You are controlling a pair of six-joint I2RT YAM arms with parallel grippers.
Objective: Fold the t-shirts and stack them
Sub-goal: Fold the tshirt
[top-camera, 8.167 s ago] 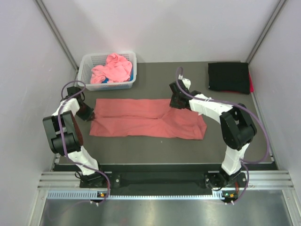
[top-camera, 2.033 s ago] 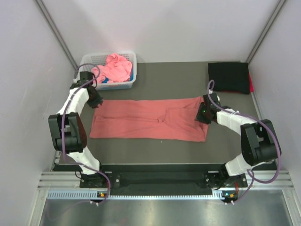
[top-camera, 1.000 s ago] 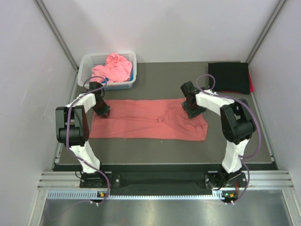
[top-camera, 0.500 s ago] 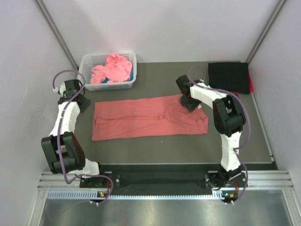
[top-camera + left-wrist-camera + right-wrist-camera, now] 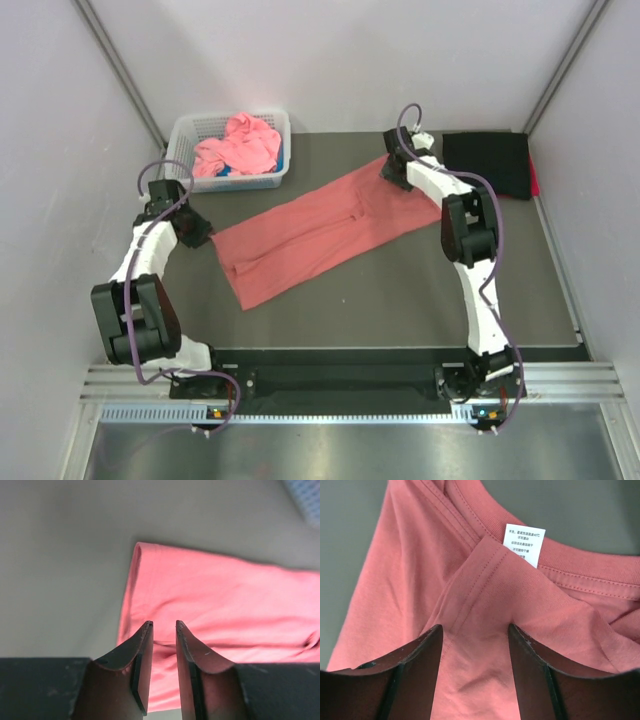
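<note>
A salmon-red t-shirt [image 5: 310, 235], folded into a long strip, lies slanted on the dark mat from near left to far right. My right gripper [image 5: 393, 172] sits on its far right end by the collar. In the right wrist view a raised fold of the shirt [image 5: 420, 570] fills the wide gap of that gripper [image 5: 475, 626], just below the white label [image 5: 525, 544]. My left gripper [image 5: 197, 232] hovers at the shirt's left end. In the left wrist view this gripper [image 5: 164, 625] has a narrow gap, with the shirt [image 5: 225, 595] below and nothing pinched.
A white lattice basket [image 5: 180, 150] at the far left holds a crumpled pink t-shirt [image 5: 240, 145]. A folded black t-shirt [image 5: 487, 163] lies at the far right corner with a red edge [image 5: 533, 182] under it. Grey walls close in both sides.
The right gripper moved toward the far side and took the shirt's right end along, so the strip swung from level to slanted. The left gripper came in toward the shirt's left end.
</note>
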